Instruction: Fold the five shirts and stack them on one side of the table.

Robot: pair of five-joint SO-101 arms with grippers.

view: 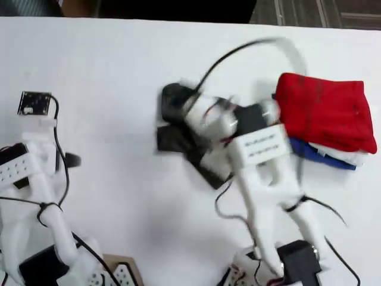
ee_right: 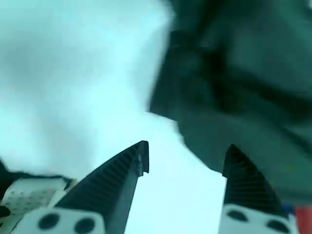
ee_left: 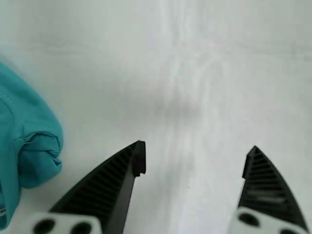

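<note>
A crumpled black shirt (view: 171, 138) lies on the white table (view: 119, 71) near the middle. My right arm (view: 262, 179) stretches over it, its wrist partly hiding the cloth. In the right wrist view my right gripper (ee_right: 187, 148) is open just above the table, with the dark shirt (ee_right: 243, 97) beside one fingertip and nothing between the fingers. A folded stack sits at the right side: a red shirt (view: 324, 110) on top, white and blue shirts (view: 324, 154) beneath. My left gripper (ee_left: 195, 156) stands open over bare table, with a teal shirt (ee_left: 24, 141) next to one finger.
My left arm (view: 36, 155) stands at the table's left side, its cable looping beside it. The right arm's black cable (view: 232, 50) arcs above the black shirt. Bare table stretches between the two arms and along the far edge.
</note>
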